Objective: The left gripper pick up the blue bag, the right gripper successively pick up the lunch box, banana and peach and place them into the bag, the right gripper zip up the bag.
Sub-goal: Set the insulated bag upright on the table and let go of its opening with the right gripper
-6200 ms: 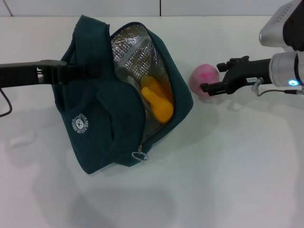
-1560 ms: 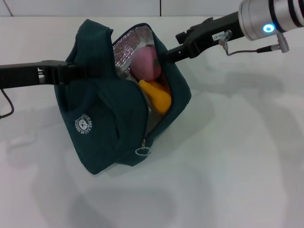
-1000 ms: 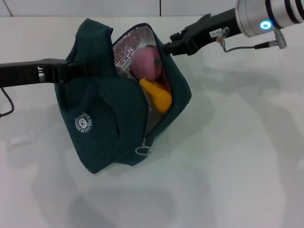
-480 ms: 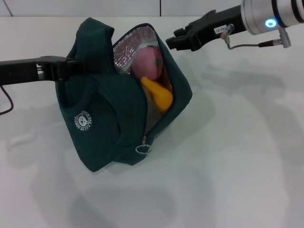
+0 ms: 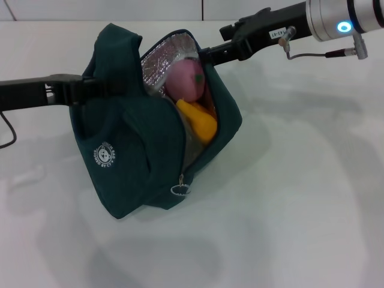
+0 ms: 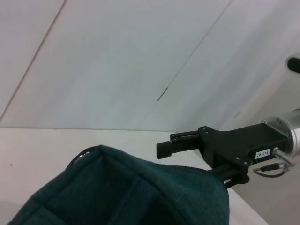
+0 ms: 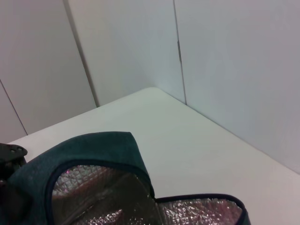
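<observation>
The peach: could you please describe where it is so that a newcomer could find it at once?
Find the blue bag held up over the white table. In its open, foil-lined mouth sits the peach, round and pink, above the long yellow-orange banana.

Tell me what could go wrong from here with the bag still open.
The pink peach sits high in the mouth of the dark teal fabric bag, above the yellow-orange banana; it could roll out or snag the zipper. The right gripper is far from the ring pull. The left gripper holds one side only, so the tilted bag may swing.
</observation>
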